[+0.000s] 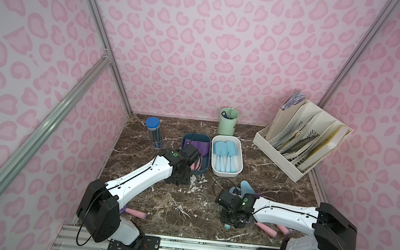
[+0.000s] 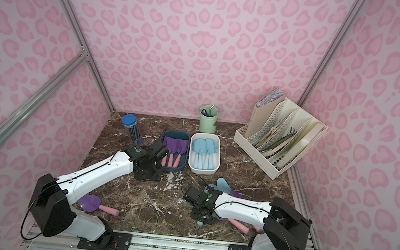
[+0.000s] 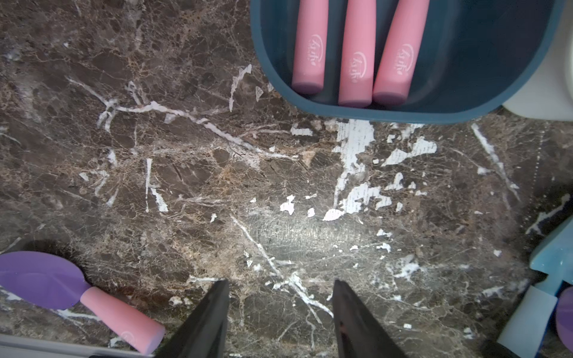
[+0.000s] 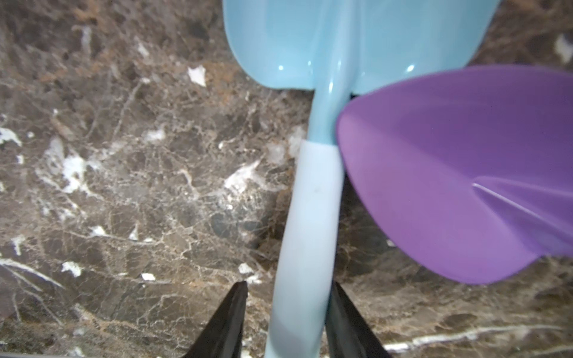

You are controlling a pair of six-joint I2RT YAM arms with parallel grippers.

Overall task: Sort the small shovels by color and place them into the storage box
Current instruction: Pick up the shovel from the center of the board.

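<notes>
A dark blue box [image 2: 177,132] holds purple shovels [image 2: 176,146] whose pink handles [image 3: 355,52] point at me. Beside it, a white box [image 1: 224,173] holds several light blue shovels [image 1: 225,150]. My left gripper [image 3: 280,283] hangs open and empty over bare table in front of the blue box. My right gripper [image 4: 290,285] straddles the handle of a light blue shovel [image 4: 310,201] lying on the table. One finger touches the handle and a gap shows at the other. A purple shovel [image 4: 449,170] overlaps it. Another purple shovel [image 2: 90,203] lies by the left arm's base.
A clear pencil tube with a blue cap [image 1: 153,132] stands left of the boxes. A green cup [image 1: 228,121] stands at the back wall and a cream file rack [image 1: 302,142] at the back right. Pink handles [image 1: 266,229] lie under the right arm.
</notes>
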